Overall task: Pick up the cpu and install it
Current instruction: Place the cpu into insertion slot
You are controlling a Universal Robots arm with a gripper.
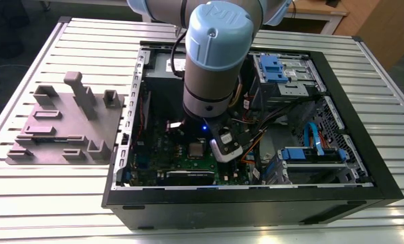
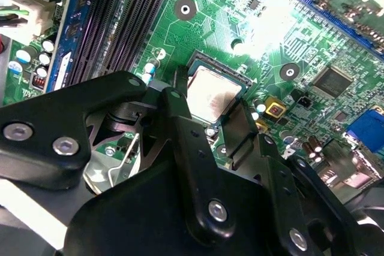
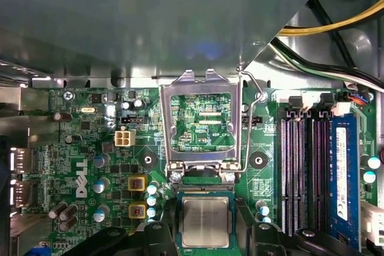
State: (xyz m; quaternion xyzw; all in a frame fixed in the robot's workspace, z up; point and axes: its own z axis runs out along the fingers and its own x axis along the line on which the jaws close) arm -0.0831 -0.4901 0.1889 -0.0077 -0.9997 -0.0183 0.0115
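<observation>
Reaches down into the open case (image 1: 242, 203), over the motherboard (image 3: 90, 148). Straddles the cpu (image 3: 205, 222) with the end effector (image 3: 206, 215) partly closed, one finger (image 2: 180, 112) on each side, pinching it. Shows the cpu flat in its socket, between the fingers in both wrist views. Socket plate (image 3: 166, 124) hinged up just beside.

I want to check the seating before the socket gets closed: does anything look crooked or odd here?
Nothing stands out. The cpu lies flat and square in its socket, with its edges parallel to the socket frame in both wrist views. The metal load plate beside it is swung open and looks straight.
</observation>
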